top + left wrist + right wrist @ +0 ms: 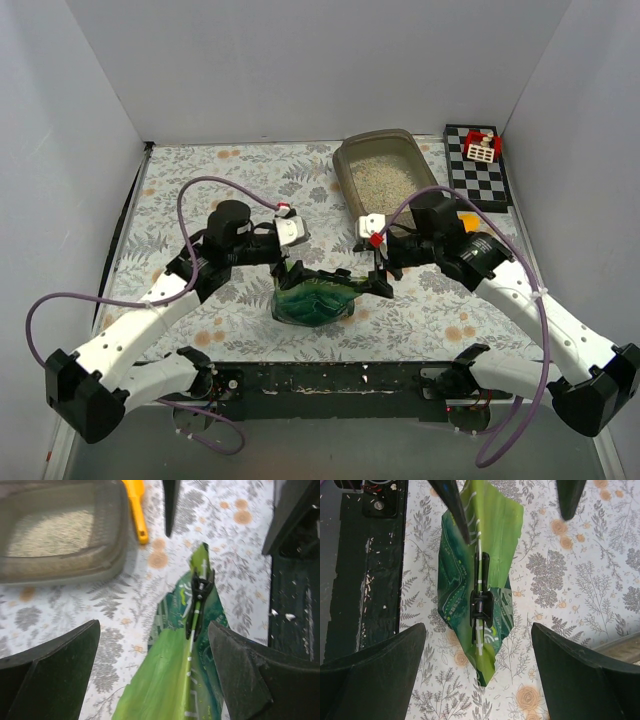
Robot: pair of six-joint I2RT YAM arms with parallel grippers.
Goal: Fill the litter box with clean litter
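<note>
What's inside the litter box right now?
Pale beige litter across the litter box floor, nothing else visible. The right arm covers its near corner in the top view.

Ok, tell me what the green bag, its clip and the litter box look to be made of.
Green bag: likely foil or plastic film, glossy and sharply creased. Clip: apparently black plastic, with a metal-looking spring. Litter box: grey-brown moulded plastic, matte, with rounded corners.
</note>
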